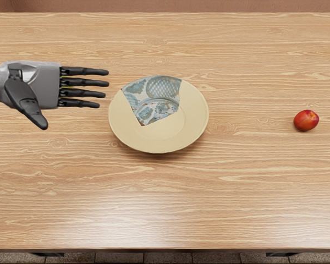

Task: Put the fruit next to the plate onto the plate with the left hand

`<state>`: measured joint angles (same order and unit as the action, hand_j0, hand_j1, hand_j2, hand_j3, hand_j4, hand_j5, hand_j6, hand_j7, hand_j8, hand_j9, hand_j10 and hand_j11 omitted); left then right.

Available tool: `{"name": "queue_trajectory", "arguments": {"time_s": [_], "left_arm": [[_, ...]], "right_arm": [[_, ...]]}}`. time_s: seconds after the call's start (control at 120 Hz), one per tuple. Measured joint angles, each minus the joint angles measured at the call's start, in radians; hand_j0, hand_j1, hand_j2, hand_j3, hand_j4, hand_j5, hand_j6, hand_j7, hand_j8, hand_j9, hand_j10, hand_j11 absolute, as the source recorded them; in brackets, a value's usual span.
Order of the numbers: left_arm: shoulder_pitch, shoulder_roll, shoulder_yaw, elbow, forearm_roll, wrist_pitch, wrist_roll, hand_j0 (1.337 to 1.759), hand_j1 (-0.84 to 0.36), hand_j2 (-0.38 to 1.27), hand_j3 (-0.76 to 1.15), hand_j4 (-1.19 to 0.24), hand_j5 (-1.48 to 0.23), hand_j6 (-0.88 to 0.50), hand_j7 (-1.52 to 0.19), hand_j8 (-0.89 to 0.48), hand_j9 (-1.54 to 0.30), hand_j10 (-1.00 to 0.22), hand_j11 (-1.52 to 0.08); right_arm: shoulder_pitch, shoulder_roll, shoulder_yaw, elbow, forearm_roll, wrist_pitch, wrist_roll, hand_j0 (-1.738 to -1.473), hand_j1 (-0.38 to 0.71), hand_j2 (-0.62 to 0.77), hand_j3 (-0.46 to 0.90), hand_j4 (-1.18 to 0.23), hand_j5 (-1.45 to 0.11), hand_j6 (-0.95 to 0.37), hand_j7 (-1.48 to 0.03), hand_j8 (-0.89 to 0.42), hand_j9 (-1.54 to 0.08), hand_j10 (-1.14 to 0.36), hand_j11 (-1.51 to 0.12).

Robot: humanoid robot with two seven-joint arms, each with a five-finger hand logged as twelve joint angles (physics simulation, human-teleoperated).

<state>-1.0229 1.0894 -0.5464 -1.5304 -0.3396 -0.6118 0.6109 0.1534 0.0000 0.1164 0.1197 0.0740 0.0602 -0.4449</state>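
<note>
Wood bench (165, 192) carries tan plate (176, 137) at centre, left hand (44, 88) just left of its rim with fingers (85, 82) straight out, holding nothing, small red fruit (306, 120) on the bench well right of the plate.

Plate (193, 118) sat on the table (165, 203), near the middle, slightly toward the far side. Fruit (306, 120) lay on the table well to the right of the plate, near the right edge, apart from the plate and roughly level with its centre. Left hand (41, 88) was left of the plate, arm at the left edge, fingertips pointed at the plate and just short of its left rim.
</note>
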Motion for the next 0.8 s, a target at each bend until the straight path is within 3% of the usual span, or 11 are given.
{"name": "queue_trajectory", "arguments": {"time_s": [0.275,0.5,0.575,0.8], "left_arm": [[-0.013,-0.037,-0.015,0.009,0.071,0.000,0.000,1.658,0.35,0.00,0.00,0.00,0.00,0.00,0.00,0.00,0.00,0.00,0.00],[-0.089,-0.144,-0.066,0.071,0.539,0.000,0.000,1.658,0.35,0.00,0.00,0.00,0.00,0.00,0.00,0.00,0.00,0.00,0.00],[-0.146,-0.143,-0.064,0.090,0.680,0.000,0.000,1.658,0.35,0.00,0.00,0.00,0.00,0.00,0.00,0.00,0.00,0.00,0.00],[-0.152,-0.269,-0.059,0.214,0.970,0.001,0.000,1.658,0.32,0.00,0.00,-0.02,-0.03,-0.03,-0.03,-0.02,-0.03,-0.02,-0.03]], "right_arm": [[0.001,0.000,-0.003,0.000,-0.003,0.001,0.000,-1.658,-0.35,0.00,0.00,0.00,0.00,0.00,0.00,0.00,0.00,0.00,0.00],[0.002,0.000,-0.003,0.000,-0.004,0.000,0.000,-1.658,-0.35,0.00,0.00,0.00,0.00,0.00,0.00,0.00,0.00,0.00,0.00],[0.002,0.000,-0.003,0.000,-0.004,0.000,0.000,-1.658,-0.35,0.00,0.00,0.00,0.00,0.00,0.00,0.00,0.00,0.00,0.00],[0.002,0.000,-0.003,0.000,-0.004,0.000,0.000,-1.658,-0.35,0.00,0.00,0.00,0.00,0.00,0.00,0.00,0.00,0.00,0.00]]}}
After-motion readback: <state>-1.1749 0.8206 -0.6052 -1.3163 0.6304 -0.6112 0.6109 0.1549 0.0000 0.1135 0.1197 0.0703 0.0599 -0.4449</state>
